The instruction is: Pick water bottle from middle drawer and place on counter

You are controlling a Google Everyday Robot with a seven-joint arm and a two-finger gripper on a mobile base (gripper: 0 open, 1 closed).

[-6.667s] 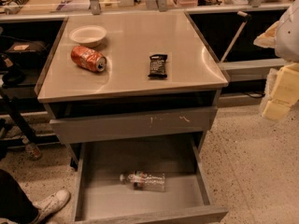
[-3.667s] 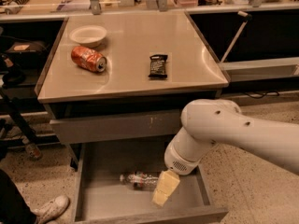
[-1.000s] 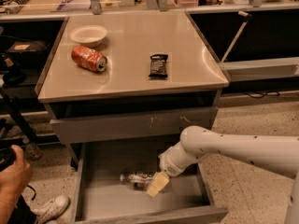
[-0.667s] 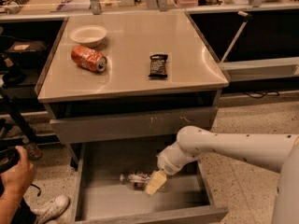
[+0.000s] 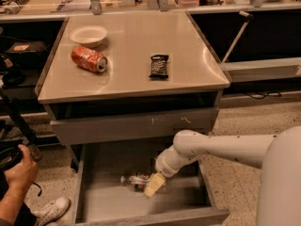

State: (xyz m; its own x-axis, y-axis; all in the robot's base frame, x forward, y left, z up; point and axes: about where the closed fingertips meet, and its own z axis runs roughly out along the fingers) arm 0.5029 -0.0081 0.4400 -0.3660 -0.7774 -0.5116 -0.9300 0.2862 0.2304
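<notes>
The water bottle (image 5: 135,180) lies on its side on the floor of the open middle drawer (image 5: 108,201), cap to the left. My gripper (image 5: 154,184) reaches down into the drawer from the right and sits right at the bottle's right end, covering part of it. The counter (image 5: 136,41) tops the cabinet above.
On the counter lie a dented red soda can (image 5: 89,59), a white bowl (image 5: 88,34) and a dark snack bar (image 5: 159,65). The shut drawer front (image 5: 136,124) overhangs the open drawer. A person's hand (image 5: 19,168) and shoe (image 5: 49,210) are at lower left.
My arm has lowered and shifted left into the drawer, bringing the gripper from above the bottle onto its right end. The bottle has not moved.
</notes>
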